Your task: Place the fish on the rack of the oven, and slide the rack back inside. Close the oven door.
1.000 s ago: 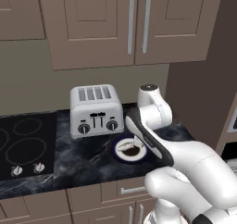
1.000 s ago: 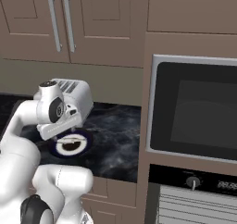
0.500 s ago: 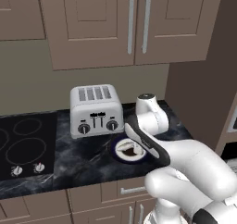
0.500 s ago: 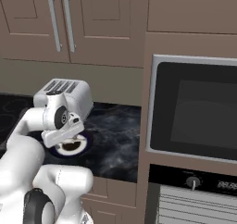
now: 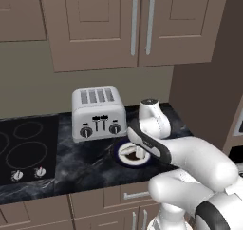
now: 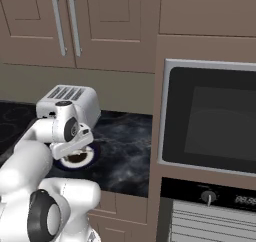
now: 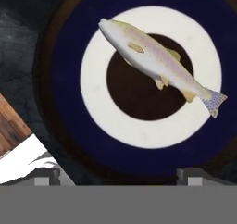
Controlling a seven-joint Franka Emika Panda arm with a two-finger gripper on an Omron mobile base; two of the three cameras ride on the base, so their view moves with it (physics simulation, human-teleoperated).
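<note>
one fish [image 7: 157,63] lies slantwise across the plate [image 7: 65,79], head up toward the upper left of my hand view, tail toward the right. the plate sits on the dark counter [image 5: 95,160] just in front of the toaster [image 5: 98,112], which leaves the approach from above free. i have the gripper [image 7: 115,174] hanging right over the plate, looking straight down; its two fingertips [image 7: 46,176] are spread wide apart with nothing between them, and the fish sits above their line, not yet between them. i judge this is the reach for the pick, so the hand needs to shift over the body before dropping. the oven [image 6: 210,121] stands to the right of the counter, door [image 6: 212,123] open from what i see.
</note>
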